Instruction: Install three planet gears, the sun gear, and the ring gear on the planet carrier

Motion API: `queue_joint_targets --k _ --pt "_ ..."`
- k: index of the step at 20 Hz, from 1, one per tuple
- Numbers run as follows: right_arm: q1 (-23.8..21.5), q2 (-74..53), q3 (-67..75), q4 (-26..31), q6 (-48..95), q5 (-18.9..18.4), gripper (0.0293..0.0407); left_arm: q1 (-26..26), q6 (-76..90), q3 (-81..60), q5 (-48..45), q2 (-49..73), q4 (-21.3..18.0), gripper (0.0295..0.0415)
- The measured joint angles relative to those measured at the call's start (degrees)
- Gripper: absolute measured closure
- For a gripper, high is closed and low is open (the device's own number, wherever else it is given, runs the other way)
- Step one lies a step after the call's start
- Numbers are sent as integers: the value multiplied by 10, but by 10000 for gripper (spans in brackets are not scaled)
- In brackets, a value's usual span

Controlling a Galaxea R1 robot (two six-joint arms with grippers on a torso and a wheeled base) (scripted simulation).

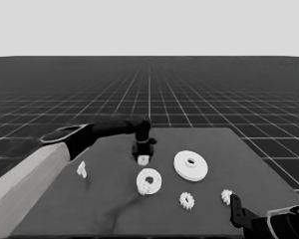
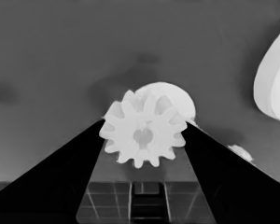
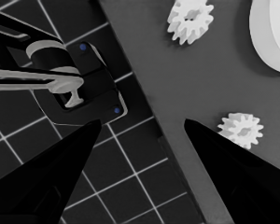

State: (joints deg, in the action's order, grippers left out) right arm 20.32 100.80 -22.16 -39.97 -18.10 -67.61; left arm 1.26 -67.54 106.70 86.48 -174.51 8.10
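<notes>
My left gripper (image 1: 143, 154) reaches in over the middle of the table and is shut on a small toothed gear (image 1: 143, 160), which fills the space between the fingers in the left wrist view (image 2: 142, 135). The held gear hangs just beyond the smaller round part (image 1: 150, 180). Another gear (image 1: 146, 188) sits on that part's near rim. The larger round part (image 1: 191, 165) lies to the right. Two loose gears (image 1: 187, 200) (image 1: 226, 195) lie near the front edge. My right gripper (image 3: 143, 121) waits open at the front right corner, next to one gear (image 3: 241, 129).
A thin white piece (image 1: 81, 170) lies at the left beside the left arm's pale grey forearm (image 1: 25, 184). Past the table's edge (image 3: 144, 98), the right wrist view shows dark machinery (image 3: 79, 88) with blue lights over the floor grid.
</notes>
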Motion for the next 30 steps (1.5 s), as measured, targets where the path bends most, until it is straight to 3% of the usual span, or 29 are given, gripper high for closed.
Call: queue_joint_targets --k 4,6,8,14,16,17,24,26,30 --pt "0 0 0 0 0 0 315 0 -4 3 1 -5 0 398" --pt "0 0 0 0 0 0 315 -54 17 40 -24 -17 49 398" --pt "0 0 0 0 0 0 315 -73 28 61 -35 -24 64 398" --pt "0 0 0 0 0 0 315 -81 34 72 -41 -28 71 398" --pt "0 0 0 0 0 0 315 -82 34 73 -42 -28 71 339" --pt "0 0 0 0 0 0 315 -82 34 73 -42 -28 71 330" --pt "0 0 0 0 0 0 315 -82 34 73 -42 -28 71 326" --pt "0 0 0 0 0 0 315 -30 3 16 -11 -9 28 326" --pt "0 0 0 0 0 0 315 -3 -4 4 -1 -6 4 326"
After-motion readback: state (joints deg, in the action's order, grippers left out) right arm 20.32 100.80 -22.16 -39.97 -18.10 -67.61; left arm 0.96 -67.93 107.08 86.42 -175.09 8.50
